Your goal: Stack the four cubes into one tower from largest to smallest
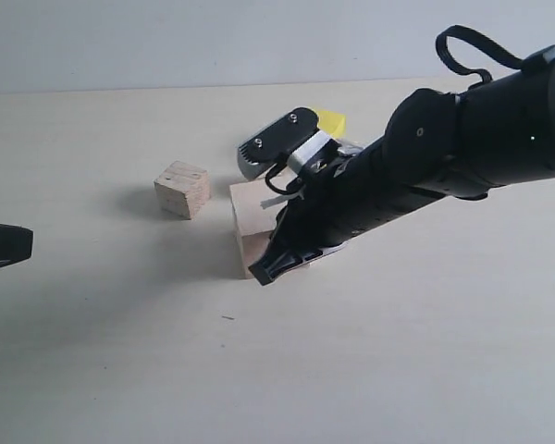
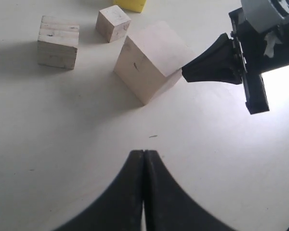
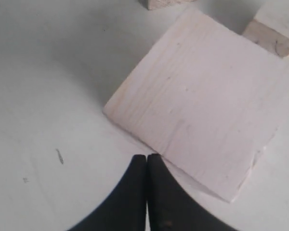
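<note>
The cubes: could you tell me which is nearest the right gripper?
The largest, pale pinkish cube: it alone lies directly beside the right gripper.

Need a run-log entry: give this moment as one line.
stacked: none | left end effector: shut | right end effector: shut, at pale cube

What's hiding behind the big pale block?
A yellow block peeks out behind the big pale block, mostly covered by the black arm. The left wrist view shows a small wooden block there too; the arm hides it from the outside camera.
</note>
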You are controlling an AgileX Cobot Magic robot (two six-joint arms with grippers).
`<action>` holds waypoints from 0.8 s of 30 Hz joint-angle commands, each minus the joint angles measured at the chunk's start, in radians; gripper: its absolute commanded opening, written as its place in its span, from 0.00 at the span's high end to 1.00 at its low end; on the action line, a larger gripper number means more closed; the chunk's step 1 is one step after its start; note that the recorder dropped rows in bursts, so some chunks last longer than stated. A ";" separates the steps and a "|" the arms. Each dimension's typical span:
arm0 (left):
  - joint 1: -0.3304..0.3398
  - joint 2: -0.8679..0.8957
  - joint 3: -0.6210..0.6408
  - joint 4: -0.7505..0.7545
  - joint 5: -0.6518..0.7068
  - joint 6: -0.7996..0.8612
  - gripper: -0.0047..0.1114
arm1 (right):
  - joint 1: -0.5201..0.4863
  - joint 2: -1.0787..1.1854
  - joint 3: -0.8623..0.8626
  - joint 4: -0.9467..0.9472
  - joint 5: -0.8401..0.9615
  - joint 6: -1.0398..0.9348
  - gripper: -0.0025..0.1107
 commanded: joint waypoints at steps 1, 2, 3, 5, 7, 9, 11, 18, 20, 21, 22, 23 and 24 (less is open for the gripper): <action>-0.006 0.002 -0.008 -0.011 0.007 0.000 0.96 | -0.017 0.000 -0.007 -0.011 0.059 0.006 0.98; -0.006 0.002 -0.008 -0.011 0.007 0.000 0.96 | -0.017 0.000 -0.007 -0.011 0.067 0.006 0.98; -0.006 0.002 -0.008 -0.011 0.007 0.000 0.96 | -0.017 0.000 -0.007 -0.008 0.079 0.006 0.98; -0.006 0.002 -0.008 -0.011 0.007 0.000 0.96 | -0.017 0.000 -0.007 -0.001 0.091 0.006 0.98; -0.006 0.002 -0.008 -0.011 0.007 0.000 0.96 | -0.017 0.000 -0.007 -0.001 0.100 0.006 0.98; -0.006 0.002 -0.008 -0.011 0.007 0.000 0.96 | -0.017 0.000 -0.007 0.003 0.102 0.006 0.98; -0.006 0.002 -0.008 -0.011 0.007 0.000 0.96 | -0.017 0.000 -0.007 0.025 0.099 -0.004 0.98; -0.006 0.002 -0.008 -0.011 0.005 0.000 0.96 | -0.010 0.000 -0.007 0.130 0.113 -0.081 0.98; -0.006 0.004 -0.008 -0.011 0.003 0.000 0.96 | -0.008 0.008 -0.007 0.135 0.128 -0.081 0.98; -0.006 0.004 -0.008 -0.011 0.003 0.000 0.96 | -0.008 0.015 -0.007 0.147 0.136 -0.084 0.98; -0.006 0.004 -0.008 -0.011 0.003 0.000 0.96 | -0.008 0.025 -0.007 0.161 0.140 -0.097 0.98; -0.006 0.004 -0.008 -0.011 0.003 0.000 0.96 | -0.008 0.035 -0.007 0.169 0.142 -0.108 0.98; -0.006 0.004 -0.008 -0.011 0.003 0.000 0.96 | -0.008 0.040 -0.007 0.184 0.136 -0.116 0.98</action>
